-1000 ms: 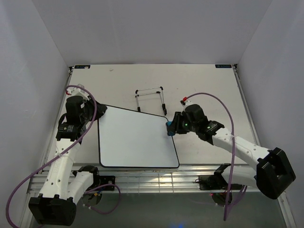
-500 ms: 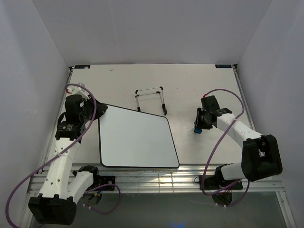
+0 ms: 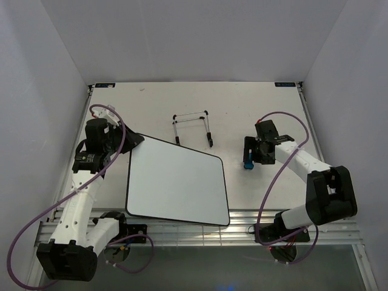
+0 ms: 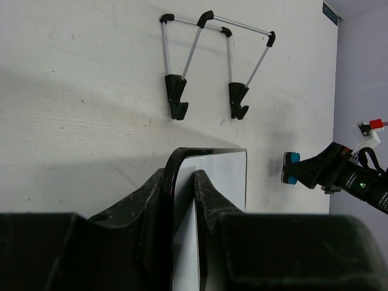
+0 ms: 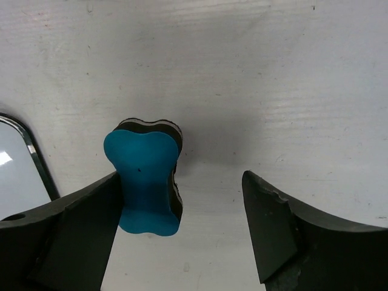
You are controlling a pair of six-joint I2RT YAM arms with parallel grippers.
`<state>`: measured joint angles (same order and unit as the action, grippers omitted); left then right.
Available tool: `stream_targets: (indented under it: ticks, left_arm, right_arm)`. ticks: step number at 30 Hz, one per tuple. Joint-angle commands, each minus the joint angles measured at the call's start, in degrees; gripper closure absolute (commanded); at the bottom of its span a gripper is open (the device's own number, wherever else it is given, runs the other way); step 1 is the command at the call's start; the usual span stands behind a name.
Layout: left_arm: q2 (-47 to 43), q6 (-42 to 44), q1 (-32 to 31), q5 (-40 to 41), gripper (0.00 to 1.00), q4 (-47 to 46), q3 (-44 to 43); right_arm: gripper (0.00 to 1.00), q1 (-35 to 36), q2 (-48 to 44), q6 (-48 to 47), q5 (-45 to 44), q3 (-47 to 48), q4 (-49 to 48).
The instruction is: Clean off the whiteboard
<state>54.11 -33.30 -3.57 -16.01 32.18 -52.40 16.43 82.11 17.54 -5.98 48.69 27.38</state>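
A pale tabletop [image 3: 182, 100] sits between plain white walls. The left tool [image 3: 130, 140] is clamped on the black rim of the whiteboard [image 3: 176, 180], one finger on each face, at the board's 10 o'clock corner. The board is unmarked and lies at the tabletop's near middle. The right tool [image 3: 248, 155] is spread wide and grips nothing. The blue bone-shaped eraser [image 3: 247, 161] touches one finger [image 5: 79, 230], at the board's 3 o'clock and apart from it. A wire stand [image 3: 193, 126] lies at the board's 12 o'clock.
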Motion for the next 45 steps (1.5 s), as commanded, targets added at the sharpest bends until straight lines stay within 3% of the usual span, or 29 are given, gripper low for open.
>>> stream_targets:
  ticks: [1, 6, 12, 22, 27, 35, 39, 45]
  left_arm:
    - [0.38, 2.36, -0.29, -1.39, 1.0, 0.86, -2.7]
    - [1.96, 1.75, -0.29, -2.18, 1.0, 0.95, -3.32]
    - [2.67, 1.48, -0.21, -1.48, 1.0, 1.04, -3.5]
    - [2.15, 1.22, -0.21, -2.35, 1.0, 0.51, -4.29]
    - [0.21, -1.5, -0.03, -4.38, 1.0, -4.67, -0.25]
    - [7.32, -2.64, 1.72, -14.21, 1.0, -3.44, -3.85]
    - [11.01, -5.37, 3.4, -25.53, 1.0, -5.2, -4.46]
    - [13.39, -7.03, 7.17, -29.25, 1.0, -5.64, -7.71]
  right_arm:
    - [0.17, -0.78, -2.74, -1.37, -1.58, 1.68, 0.57]
    - [0.07, -2.54, 0.86, -2.77, 0.7, 0.36, 0.75]
    - [0.04, -2.89, 1.57, -3.74, -0.79, -0.52, 0.57]
    - [0.03, -2.98, -10.19, -5.49, 8.32, -0.87, -0.48]
    - [0.02, -3.07, -12.76, -6.82, 11.16, -1.14, -0.66]
    - [0.05, -2.98, -13.73, -8.49, 26.87, -2.98, -4.51]
    - [0.1, -2.98, -12.24, -8.58, 38.46, -3.51, -7.07]
    - [0.1, -2.98, -12.32, -8.66, 41.83, -2.72, -7.43]
